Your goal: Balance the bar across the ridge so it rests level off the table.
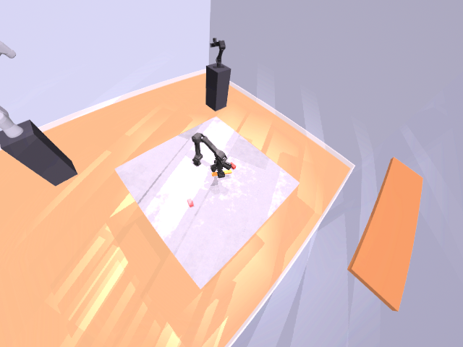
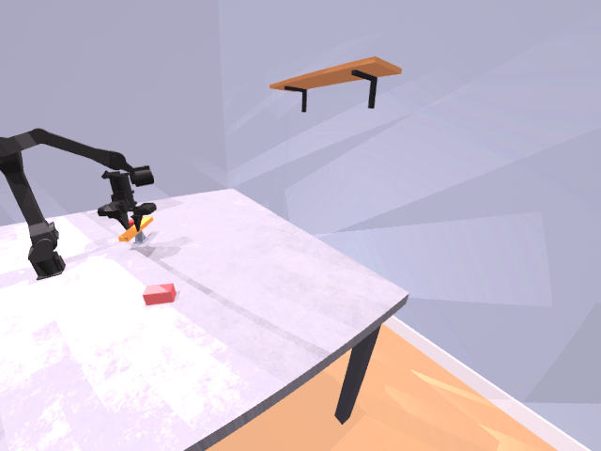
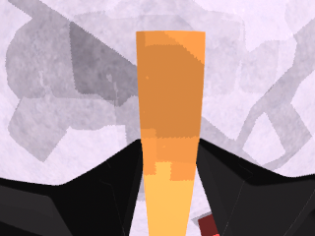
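The orange bar is held above the table. My gripper is shut on it, one finger on each long side. In the wrist view the bar runs lengthwise between the fingers, with its far end free. The small grey-blue ridge stands on the table under the bar, partly hidden by it. Whether the bar touches the ridge, and whether it is level, I cannot tell. The ridge does not show in the wrist view.
A red block lies on the table, away from the gripper. Another red block is close beside the gripper, mostly hidden in the exterior view. A wall shelf is well away from the arm.
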`<state>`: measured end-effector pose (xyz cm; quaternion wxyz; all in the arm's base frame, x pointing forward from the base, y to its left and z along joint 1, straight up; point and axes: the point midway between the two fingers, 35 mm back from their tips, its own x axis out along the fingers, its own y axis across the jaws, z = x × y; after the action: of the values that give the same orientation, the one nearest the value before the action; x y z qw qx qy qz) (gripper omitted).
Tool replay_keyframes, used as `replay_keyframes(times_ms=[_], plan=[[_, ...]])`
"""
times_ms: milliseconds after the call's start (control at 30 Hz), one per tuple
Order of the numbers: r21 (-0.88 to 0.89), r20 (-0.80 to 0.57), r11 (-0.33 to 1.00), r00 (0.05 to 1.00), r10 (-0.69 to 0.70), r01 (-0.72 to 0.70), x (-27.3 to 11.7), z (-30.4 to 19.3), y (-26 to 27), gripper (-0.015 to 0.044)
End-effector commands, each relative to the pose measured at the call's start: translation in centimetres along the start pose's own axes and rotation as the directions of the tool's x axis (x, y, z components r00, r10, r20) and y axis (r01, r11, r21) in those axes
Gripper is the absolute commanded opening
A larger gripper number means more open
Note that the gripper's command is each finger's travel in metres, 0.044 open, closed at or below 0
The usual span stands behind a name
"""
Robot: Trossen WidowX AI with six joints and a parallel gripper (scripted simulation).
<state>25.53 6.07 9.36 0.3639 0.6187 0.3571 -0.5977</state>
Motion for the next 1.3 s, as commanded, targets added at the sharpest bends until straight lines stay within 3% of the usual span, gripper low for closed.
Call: replay_keyframes(times_ms=[0, 600, 833, 1267], plan=[[0.000, 0.000, 1.000, 1.000, 0.000, 0.000, 0.01, 0.00, 0.00, 0.0000], [0.000, 0.000, 1.000, 1.000, 0.000, 0.000, 0.01, 0.00, 0.00, 0.0000], [0.000, 0.000, 1.000, 1.000, 0.000, 0.000, 0.01, 0.00, 0.00, 0.0167], [0.000, 0.000, 1.000, 1.000, 0.000, 0.000, 0.01, 0.00, 0.00, 0.0167]])
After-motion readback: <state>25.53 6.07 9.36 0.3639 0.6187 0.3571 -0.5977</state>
